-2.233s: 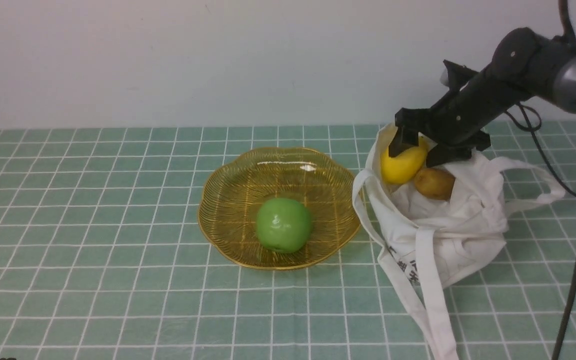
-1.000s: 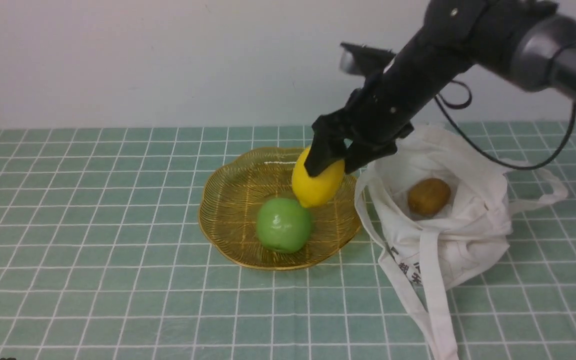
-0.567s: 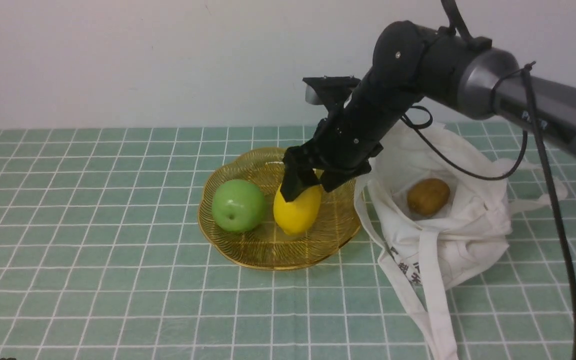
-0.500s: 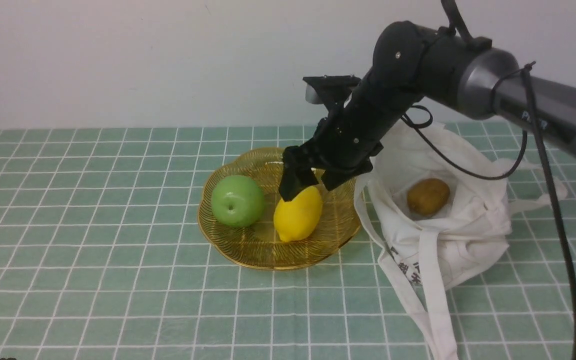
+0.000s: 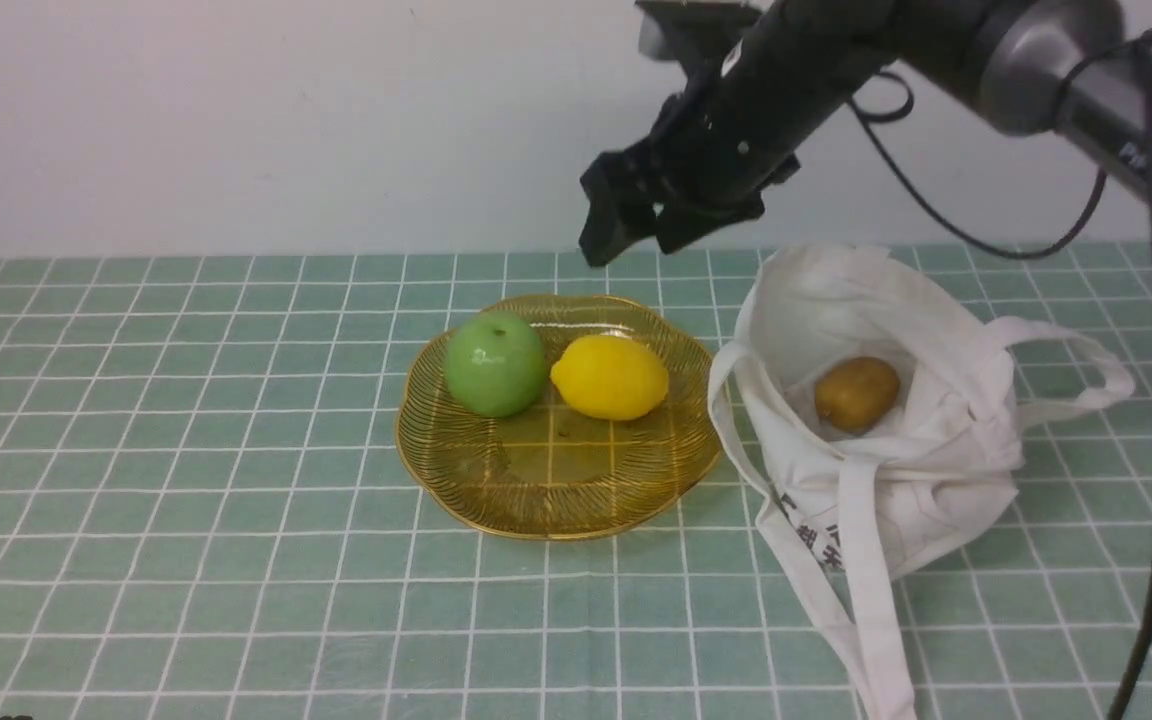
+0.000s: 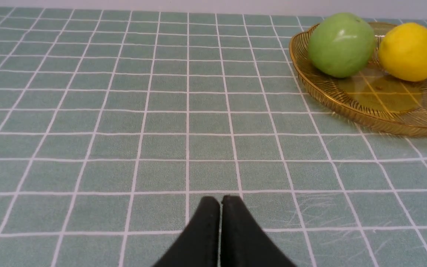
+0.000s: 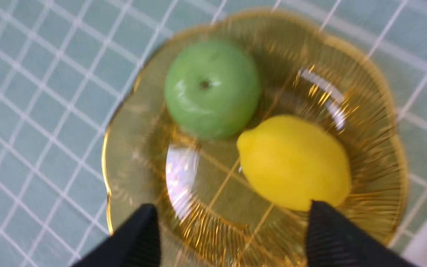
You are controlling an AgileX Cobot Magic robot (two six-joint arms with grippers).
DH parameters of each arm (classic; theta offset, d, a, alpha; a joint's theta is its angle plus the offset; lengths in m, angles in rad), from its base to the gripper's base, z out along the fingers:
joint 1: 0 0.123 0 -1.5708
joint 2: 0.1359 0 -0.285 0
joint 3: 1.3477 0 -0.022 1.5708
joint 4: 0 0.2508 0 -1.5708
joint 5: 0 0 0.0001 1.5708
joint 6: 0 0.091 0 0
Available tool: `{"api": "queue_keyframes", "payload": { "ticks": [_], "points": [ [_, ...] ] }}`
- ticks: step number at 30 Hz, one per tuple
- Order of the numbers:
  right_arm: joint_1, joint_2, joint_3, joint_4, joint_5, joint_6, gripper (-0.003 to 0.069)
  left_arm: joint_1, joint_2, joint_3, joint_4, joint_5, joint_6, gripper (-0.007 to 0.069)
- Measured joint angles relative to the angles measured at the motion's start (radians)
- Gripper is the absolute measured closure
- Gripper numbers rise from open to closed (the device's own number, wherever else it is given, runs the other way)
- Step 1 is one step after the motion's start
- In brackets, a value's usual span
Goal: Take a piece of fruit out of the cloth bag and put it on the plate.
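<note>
From my front view, clock face centred on the plate (image 5: 556,490): the near part of the dish, 4 to 8 o'clock, is bare; a pincer could come down there. Obstructed at 11 by the green apple (image 5: 495,364), at 1 by the lemon (image 5: 611,377). Outside the rim, I read open surface (image 5: 186,450) from 6 through 9 to 12. At 3, the cloth bag (image 5: 896,500) blocks a low pass; its mouth gapes upward, with a brown fruit (image 5: 857,394) inside.

Right arm (image 5: 836,50) cropped by the front view's top and right edges.
</note>
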Motion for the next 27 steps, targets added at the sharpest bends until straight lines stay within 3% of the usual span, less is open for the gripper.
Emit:
{"api": "queue_keyframes", "payload": {
  "ticks": [3, 8, 16, 17, 21, 24, 25, 27],
  "points": [
    [-0.003, -0.079, -0.001, -0.034, 0.008, 0.017, 0.041, 0.0, 0.0, 0.0, 0.0, 0.0, 0.0, 0.0632],
    [-0.003, -0.295, 0.109, -0.093, 0.011, 0.027, 0.063, 0.0, 0.0, 0.0, 0.0, 0.0, 0.0, 0.0632],
    [-0.003, -0.754, 0.539, -0.154, -0.006, 0.039, 0.0671, 0.0, 0.0, 0.0, 0.0, 0.0, 0.0, 0.0632],
    [-0.003, -0.906, 0.731, -0.167, -0.106, 0.039, 0.0671, 0.0, 0.0, 0.0, 0.0, 0.0, 0.0, 0.0632],
    [-0.003, -1.149, 1.055, -0.201, -0.366, 0.04, 0.0673, 0.0, 0.0, 0.0, 0.0, 0.0, 0.0, 0.0632],
    [-0.003, -1.454, 1.436, -0.211, -0.777, 0.04, 0.0673, 0.0, 0.0, 0.0, 0.0, 0.0, 0.0, 0.0632],
    [-0.003, -1.454, 1.454, -0.211, -0.777, 0.04, 0.0673, 0.0, 0.0, 0.0, 0.0, 0.0, 0.0, 0.0632],
    [-0.003, -1.637, 1.621, -0.211, -0.985, 0.04, 0.0673, 0.0, 0.0, 0.0, 0.0, 0.0, 0.0, 0.0632]
  ]
}}
